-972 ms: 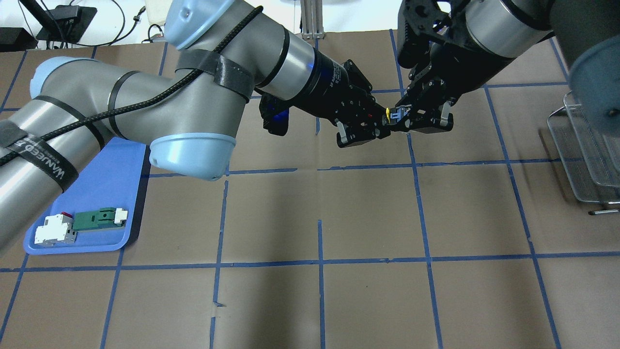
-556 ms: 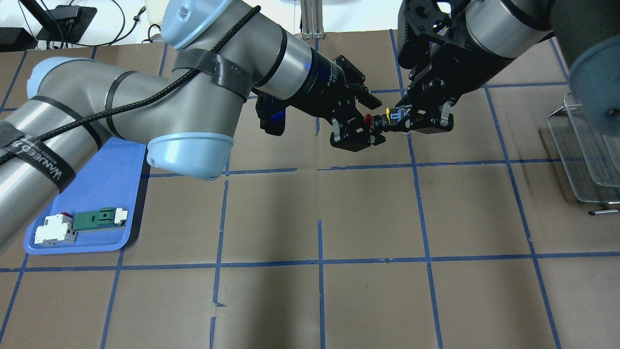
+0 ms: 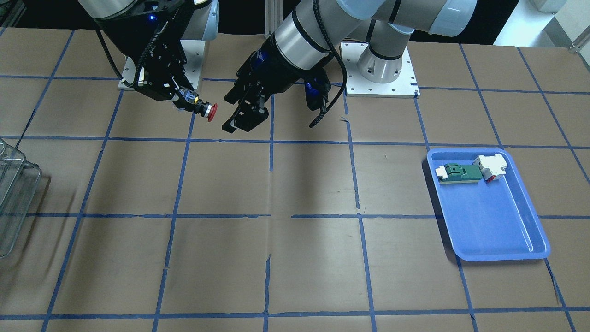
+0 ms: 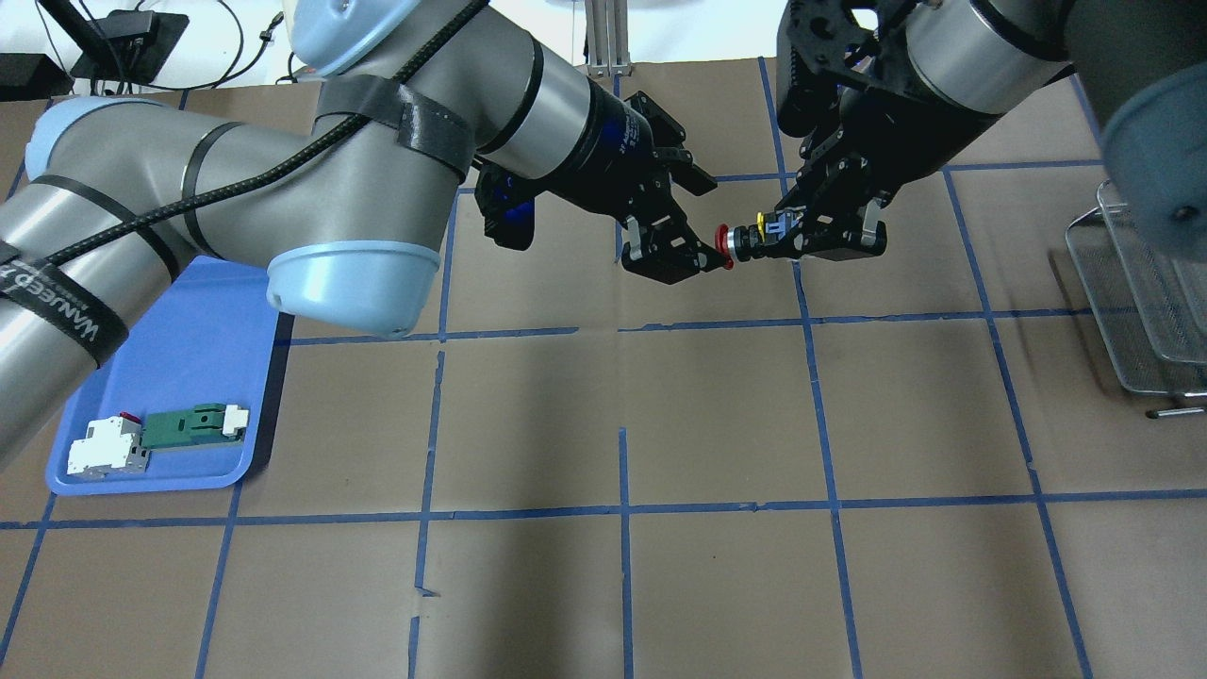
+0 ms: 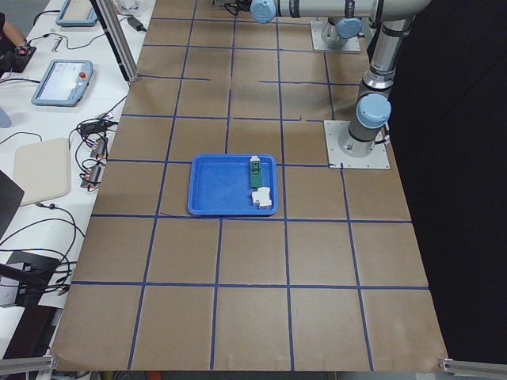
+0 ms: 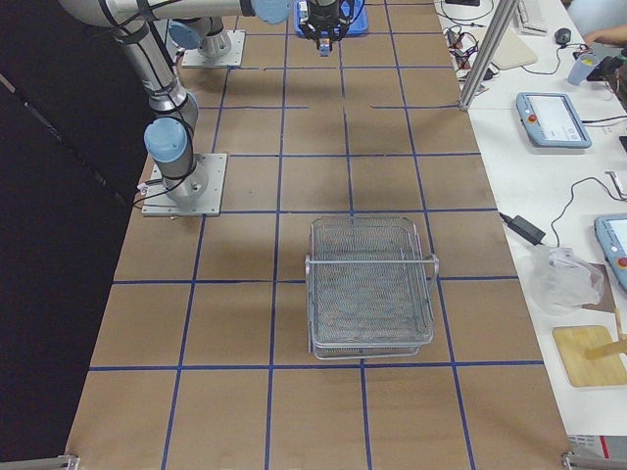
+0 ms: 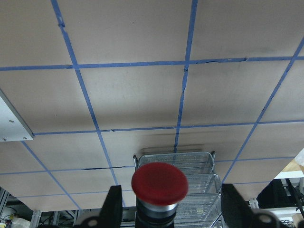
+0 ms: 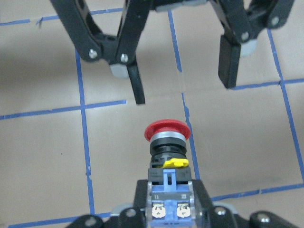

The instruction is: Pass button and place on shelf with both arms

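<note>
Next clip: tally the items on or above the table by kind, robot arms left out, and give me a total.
Push-button switches: 1 (the button, held in the air)
Wire-mesh racks: 1 (the shelf)
Trays: 1 (the blue tray)
Parts lying in the tray: 2 (the green-and-white part, the white-and-red block)
Total: 5

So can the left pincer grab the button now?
Probably yes. The left pincer is open and faces the red cap of the button, with nothing between them. The right pincer is shut on its rear end, though.
</note>
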You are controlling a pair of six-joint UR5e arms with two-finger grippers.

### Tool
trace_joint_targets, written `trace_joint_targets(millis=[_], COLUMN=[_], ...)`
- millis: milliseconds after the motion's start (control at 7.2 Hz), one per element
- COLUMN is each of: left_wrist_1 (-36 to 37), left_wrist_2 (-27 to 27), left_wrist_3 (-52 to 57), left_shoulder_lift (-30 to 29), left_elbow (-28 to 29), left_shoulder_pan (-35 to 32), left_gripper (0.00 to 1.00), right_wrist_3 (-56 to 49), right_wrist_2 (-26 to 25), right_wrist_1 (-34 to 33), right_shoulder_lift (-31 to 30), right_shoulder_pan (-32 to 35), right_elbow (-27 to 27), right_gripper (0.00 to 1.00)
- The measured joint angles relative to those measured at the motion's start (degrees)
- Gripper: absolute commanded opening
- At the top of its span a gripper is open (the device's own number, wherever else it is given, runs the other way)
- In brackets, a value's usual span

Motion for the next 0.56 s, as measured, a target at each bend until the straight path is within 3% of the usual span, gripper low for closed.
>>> trace_joint_targets(millis=[278,556], left_wrist_1=[-8.49,-19.83], left_wrist_2=[0.50,1.47], left_wrist_3=[6.60,19.63], left_shoulder_lift=[-0.85,-0.14], left_elbow=[4.57,7.59], left_shoulder_pan=[1.35,4.76], left_gripper=[0.72,0.73], right_wrist_3=[-0.50,-4.54], right_wrist_2=[-7.99,-12.68], right_wrist_1=[-0.87,-4.94], right_shoulder_lift=[0.84,4.31], right_shoulder_pan=[-5.93,-15.48], right_elbow=[0.13,-0.06], right_gripper=[0.00,0.00])
